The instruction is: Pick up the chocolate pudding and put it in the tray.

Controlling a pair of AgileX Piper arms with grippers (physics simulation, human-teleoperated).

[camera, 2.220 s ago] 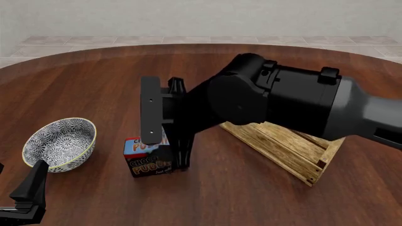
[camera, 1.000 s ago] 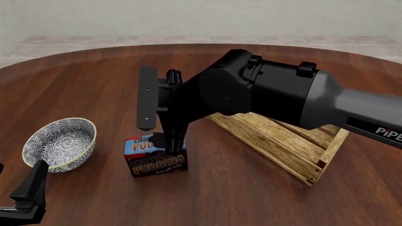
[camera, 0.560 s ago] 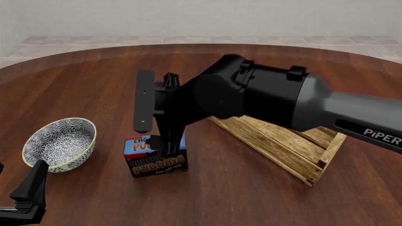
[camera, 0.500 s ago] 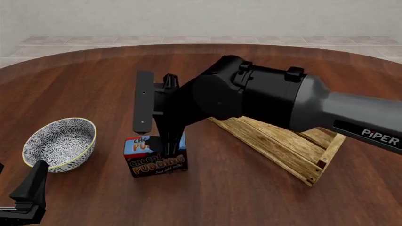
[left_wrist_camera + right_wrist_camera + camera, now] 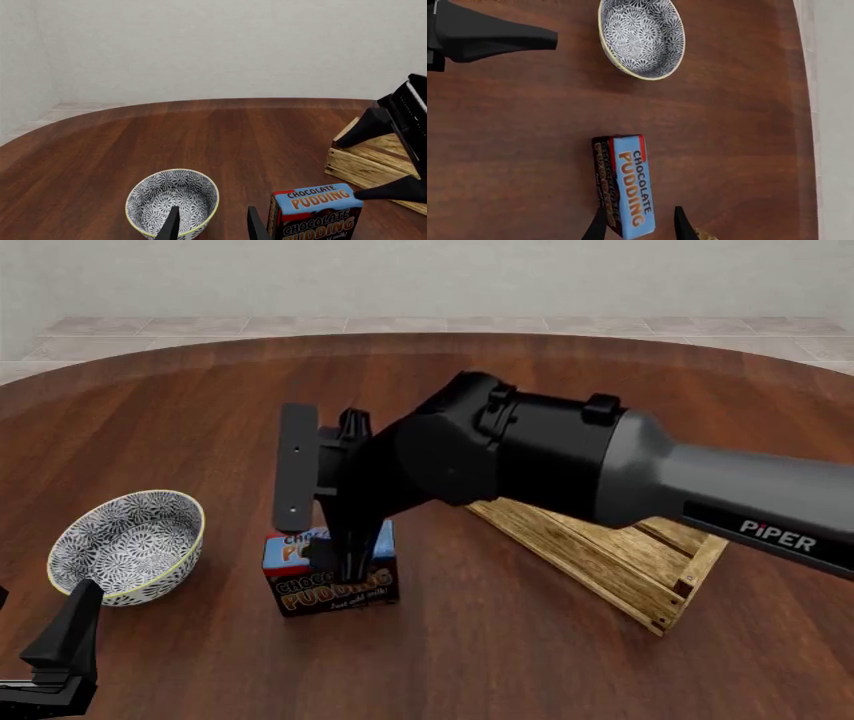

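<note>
On the dark wooden table (image 5: 160, 420), a little left of centre and towards the near side, the chocolate pudding (image 5: 330, 581) stands upright, its blue top band and orange lettering facing the front camera. It rests on the wood, outside the tray (image 5: 607, 555), which lies to its right, set at an angle, with the right arm's bulk covering its far end. To the pudding's left, well apart from it, sits the round patterned bowl (image 5: 127, 545).

From the right, the right arm reaches across and points steeply down, so that the right gripper (image 5: 350, 558) hangs directly over the carton. In the right wrist view the carton's top (image 5: 632, 184) lies lengthwise ahead of the two finger tips, which are spread to either side of its near end; one fingertip (image 5: 680, 222) shows beside the blue face and the other overlaps the brown side. The jaws are parted, and the pictures do not settle whether either tip touches the carton. In the left wrist view the same fingers (image 5: 373, 126) appear as dark prongs, one above and one level with the carton's top right edge.

At the near left corner, the left gripper (image 5: 209, 224) sits low by the table, fingers apart and holding nothing, aimed between bowl and carton.
</note>
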